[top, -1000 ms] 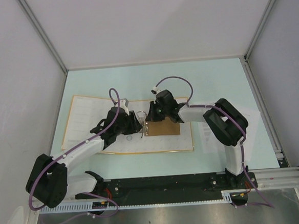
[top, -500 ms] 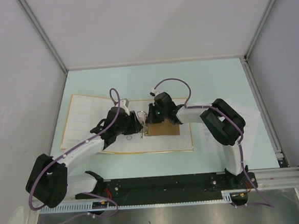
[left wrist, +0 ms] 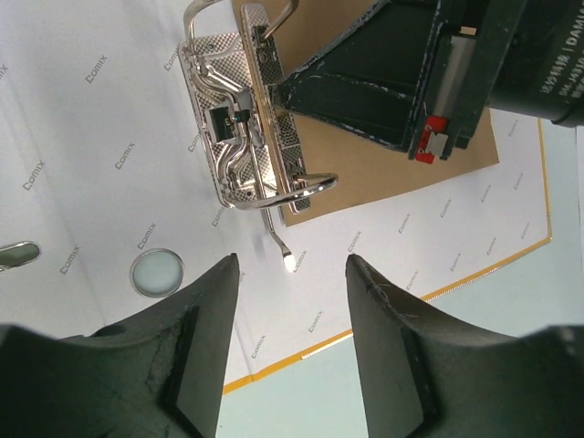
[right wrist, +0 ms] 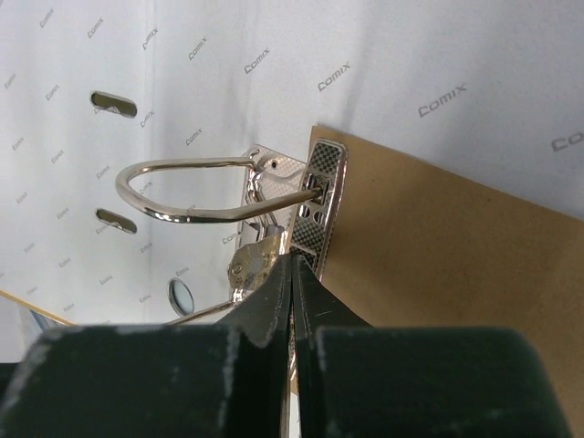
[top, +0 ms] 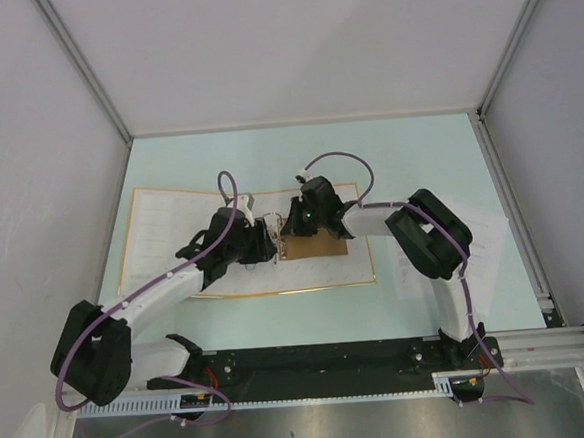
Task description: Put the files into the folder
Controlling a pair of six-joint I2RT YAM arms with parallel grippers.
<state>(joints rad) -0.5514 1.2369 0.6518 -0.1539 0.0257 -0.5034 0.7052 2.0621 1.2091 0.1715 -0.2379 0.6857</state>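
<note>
Since a second ago, your right arm's elbow has swung in toward 9 o'clock, and the right gripper (top: 293,229) has nudged the same way along the ring clip (top: 277,242). The folder (top: 163,238) has slid slightly with it, its 3 o'clock edge now a little farther from the arm bases. The left gripper (top: 266,247) has eased a touch wider. It hangs released, with nothing between its jaws, just at 8 o'clock of the clip and over the thin lever (left wrist: 278,245). Your right fingers are clenched flat together, their tip pressed against the clip's checkered plate at the edge of the brown card (top: 319,247). The folder lies open on the table (top: 418,160), whitish inside up, in the table's 9 o'clock half. The files (top: 492,245) lie at the 3 o'clock side, well apart from the folder and partly covered by the right arm, so you cannot see their print or sleeve. From above, both grippers hide most of the clip. The rings look closed, as the right wrist view shows one arching unbroken from end to end.
</note>
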